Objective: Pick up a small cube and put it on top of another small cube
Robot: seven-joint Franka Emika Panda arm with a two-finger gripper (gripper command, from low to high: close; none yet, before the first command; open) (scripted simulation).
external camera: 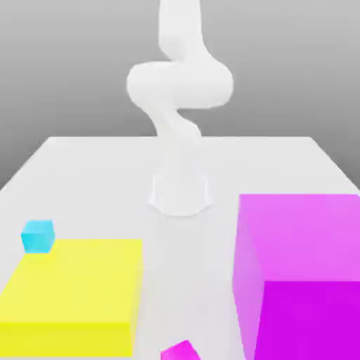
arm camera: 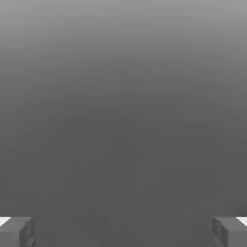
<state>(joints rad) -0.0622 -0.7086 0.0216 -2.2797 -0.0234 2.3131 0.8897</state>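
**Jaws wide apart, with no cube between them yet**

In the hand view, the gripper has its two grey fingers far apart, with nothing between them. Past the fingers there is just plain grey. So the hand seems to point away from the table, not down at it.

In the exterior view, the small magenta cube is closest to the camera, well in front of the arm's base. Next comes the big magenta block, in front of the base and to the exterior view's right of it. The big yellow block is in front of the base too, but to the exterior view's left of it. The small cyan cube sits by the yellow block's far corner, further to the left of the base. The base stands on the white table, and the white arm curls up from it.

Nobody can tell from here where the small green cube is. It may be behind one of the big blocks. That means nobody can yet tell which way it lies from the jaws. The hand will most likely have to tip down toward the table and find the cube first. Then the open jaws can come down on either side of it.
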